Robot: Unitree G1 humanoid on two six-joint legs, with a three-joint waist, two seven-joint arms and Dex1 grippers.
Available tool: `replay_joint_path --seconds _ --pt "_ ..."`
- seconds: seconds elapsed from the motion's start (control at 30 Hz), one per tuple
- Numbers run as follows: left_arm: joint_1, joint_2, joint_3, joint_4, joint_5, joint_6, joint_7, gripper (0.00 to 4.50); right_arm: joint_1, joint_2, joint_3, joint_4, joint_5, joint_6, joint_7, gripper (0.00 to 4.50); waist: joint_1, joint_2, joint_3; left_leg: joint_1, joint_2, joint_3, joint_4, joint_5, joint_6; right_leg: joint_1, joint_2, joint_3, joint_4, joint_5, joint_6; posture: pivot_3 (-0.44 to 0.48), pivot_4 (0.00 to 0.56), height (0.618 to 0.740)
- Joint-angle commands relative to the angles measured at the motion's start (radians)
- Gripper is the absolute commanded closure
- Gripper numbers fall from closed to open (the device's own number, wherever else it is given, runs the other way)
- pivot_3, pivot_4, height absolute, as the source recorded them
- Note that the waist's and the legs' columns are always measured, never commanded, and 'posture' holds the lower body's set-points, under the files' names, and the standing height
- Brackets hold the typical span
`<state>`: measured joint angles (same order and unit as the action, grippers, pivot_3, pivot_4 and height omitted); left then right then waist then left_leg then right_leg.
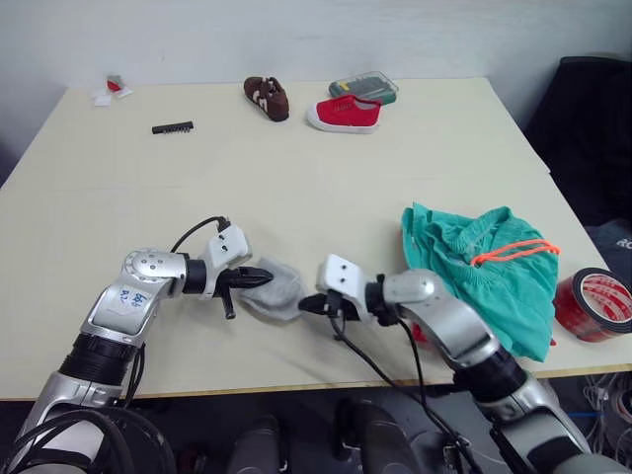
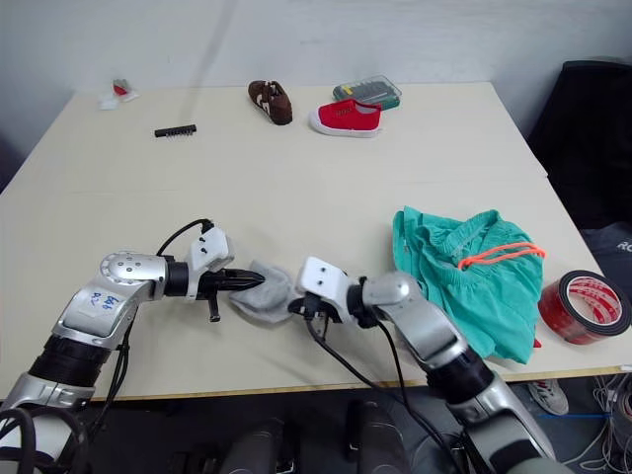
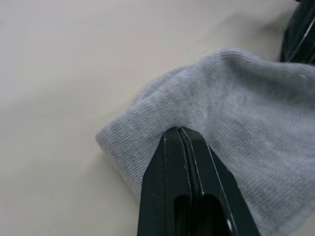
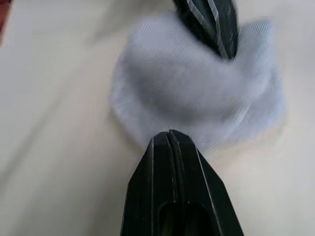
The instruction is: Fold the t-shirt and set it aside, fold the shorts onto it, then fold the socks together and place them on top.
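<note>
The socks (image 1: 276, 288) were seen near the table's (image 1: 296, 188) front edge, pinched on their left by the clenched left gripper (image 1: 263, 276), with the clenched right gripper (image 1: 308, 304) near their right side; the shorts (image 1: 486, 267) were heaped further right of the socks

T-shirt (image 1: 423, 334) mostly hidden under shorts (image 1: 484, 272); tape roll (image 1: 595, 304) cut off.

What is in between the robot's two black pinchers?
The socks, a small grey bundle. The left gripper pinches one edge and the right gripper is shut near the opposite edge, seen from the head views.
</note>
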<state>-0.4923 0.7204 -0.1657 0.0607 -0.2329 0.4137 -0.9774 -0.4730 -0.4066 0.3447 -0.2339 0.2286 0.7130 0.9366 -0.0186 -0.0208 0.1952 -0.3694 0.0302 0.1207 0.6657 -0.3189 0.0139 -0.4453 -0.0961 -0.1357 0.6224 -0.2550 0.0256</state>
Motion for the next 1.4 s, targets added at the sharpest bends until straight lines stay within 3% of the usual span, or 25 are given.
replay_joint_path --seconds 0.03,0.07,0.17,0.37,0.53,0.67,0.8,1.07,1.2,1.4 --pt "0.019 0.013 0.011 0.021 0.02 -0.009 -0.014 4.49 0.002 0.023 -0.195 -0.096 0.189 0.285 -0.056 4.5 0.0 0.0 0.0 0.0 0.0 0.0 0.0 0.0 0.0 0.0 0.0 0.0 0.0 0.0 0.0 0.0 0.15 0.74" --pt "0.022 0.014 0.012 0.018 0.021 -0.01 -0.016 4.49 0.003 0.035 -0.226 -0.094 0.222 0.36 -0.08 4.5 -0.001 0.0 0.0 0.0 0.0 0.0 0.001 0.0 0.0 0.0 0.0 0.0 0.001 0.0 0.0 0.0 0.15 0.74" --pt "0.031 0.016 0.013 0.011 0.029 -0.013 -0.016 4.5 0.002 0.096 -0.304 -0.069 0.31 0.556 -0.138 3.96 -0.003 0.0 0.0 0.001 0.001 0.0 0.0 0.0 0.0 0.0 0.0 0.0 0.001 0.0 0.0 0.0 0.15 0.74" --pt "0.053 0.019 0.023 -0.007 0.035 -0.008 -0.011 4.5 -0.031 0.254 -0.432 0.042 0.385 0.794 -0.256 1.81 -0.008 0.0 0.0 0.001 0.001 0.0 -0.001 0.0 0.0 0.0 0.0 0.0 0.001 -0.001 -0.001 0.0 0.15 0.74" --pt "0.061 0.018 0.028 -0.023 0.04 -0.001 0.005 4.5 -0.087 0.35 -0.472 0.147 0.4 0.843 -0.311 0.03 -0.009 0.0 0.0 0.001 0.0 0.0 -0.001 0.0 0.0 0.0 0.0 0.0 0.002 -0.001 -0.001 0.0 0.15 0.74" --pt "0.073 0.02 0.055 -0.043 0.028 0.023 0.028 4.5 -0.141 0.391 -0.418 0.255 0.351 0.788 -0.372 0.03 -0.014 0.0 0.0 0.002 0.0 0.0 -0.001 0.0 -0.001 0.0 0.0 0.001 0.002 -0.001 -0.001 0.0 0.15 0.74" --pt "0.103 0.025 0.072 -0.065 0.025 0.028 0.036 4.5 -0.222 0.468 -0.447 0.388 0.343 0.763 -0.428 0.03 -0.022 0.0 -0.001 0.002 0.001 0.0 -0.002 0.001 -0.002 0.0 0.0 0.001 0.003 -0.001 -0.001 0.0 0.15 0.74" --pt "0.125 0.01 0.09 -0.092 0.022 0.043 0.065 4.5 -0.333 0.517 -0.47 0.654 0.292 0.586 -0.519 0.03 -0.035 0.001 -0.002 0.004 0.001 0.0 -0.002 0.002 -0.003 0.0 0.0 0.001 0.005 -0.001 -0.001 0.0 0.15 0.74" --pt "0.134 0.005 0.095 -0.098 0.018 0.043 0.076 4.5 -0.349 0.511 -0.476 0.674 0.315 0.542 -0.514 1.38 -0.034 0.002 -0.004 0.004 0.001 0.0 -0.003 0.002 -0.003 0.0 0.0 0.001 0.005 -0.001 -0.001 0.0 0.15 0.74" --pt "0.117 -0.024 0.143 -0.063 0.001 0.006 0.106 4.5 -0.304 0.453 -0.303 0.556 0.262 0.419 -0.442 3.52 -0.033 0.002 -0.004 0.003 0.001 0.0 -0.003 0.003 -0.004 0.0 0.0 0.001 0.004 0.0 -0.001 0.0 0.15 0.74"
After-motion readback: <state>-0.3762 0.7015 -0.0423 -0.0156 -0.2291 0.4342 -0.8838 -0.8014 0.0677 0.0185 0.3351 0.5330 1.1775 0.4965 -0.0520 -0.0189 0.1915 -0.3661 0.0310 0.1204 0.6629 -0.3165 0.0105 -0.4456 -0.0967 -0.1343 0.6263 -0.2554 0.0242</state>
